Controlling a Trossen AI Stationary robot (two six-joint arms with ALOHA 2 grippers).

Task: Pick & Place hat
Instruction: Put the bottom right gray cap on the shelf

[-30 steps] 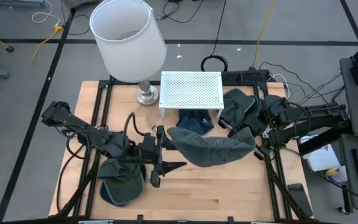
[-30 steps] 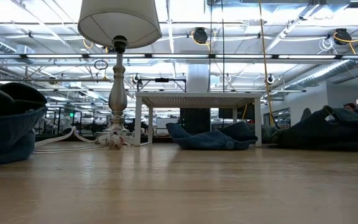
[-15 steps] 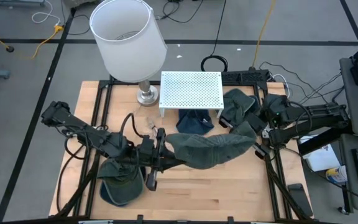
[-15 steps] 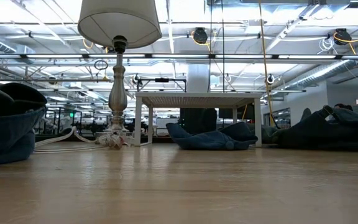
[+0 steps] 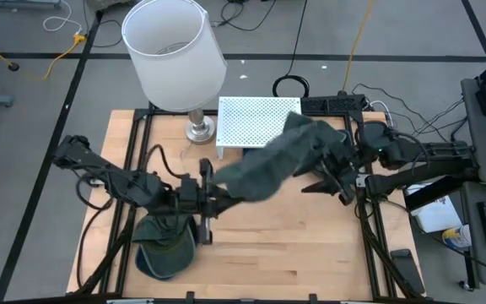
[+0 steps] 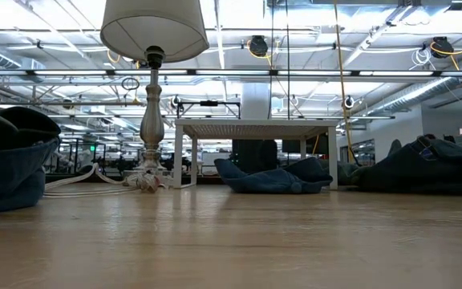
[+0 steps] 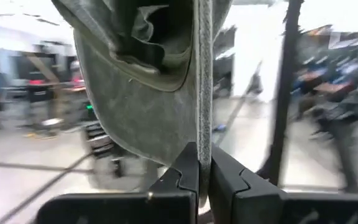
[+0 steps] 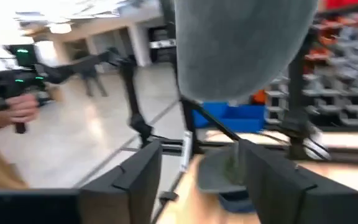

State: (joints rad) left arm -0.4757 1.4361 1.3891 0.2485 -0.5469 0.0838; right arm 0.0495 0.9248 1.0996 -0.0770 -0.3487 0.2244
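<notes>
A grey-green hat point(image 5: 268, 165) hangs in the air over the table's middle, with my left gripper point(image 5: 212, 192) shut on its left end. In the left wrist view the hat point(image 7: 142, 106) rises past the shut fingers. My right gripper point(image 5: 332, 186) stands open just right of the hat's far-right end. In its wrist view the hat point(image 8: 241, 50) shows ahead of and above the open gripper point(image 8: 207, 174), with nothing between the fingers. My left gripper pinches the hat's brim edge point(image 7: 204, 149) between its two fingers, at the hat's left end point(image 5: 224, 186). The fingers come nearly level from the table's left. The hat is lifted clear of the table and stretches from the fingers toward the far right.
A lamp point(image 5: 175, 55) stands at the far left and a white perforated rack point(image 5: 256, 114) beside it, a blue hat point(image 6: 271, 177) under the rack. Another dark hat point(image 5: 167, 245) lies near the left front, and more hats point(image 6: 423, 164) lie at the right edge.
My left gripper has shut on the hat's left end and risen a little. My right gripper has opened, let go of the hat's right end and moved toward the table's far side. The hat's right end has swung toward the rack.
</notes>
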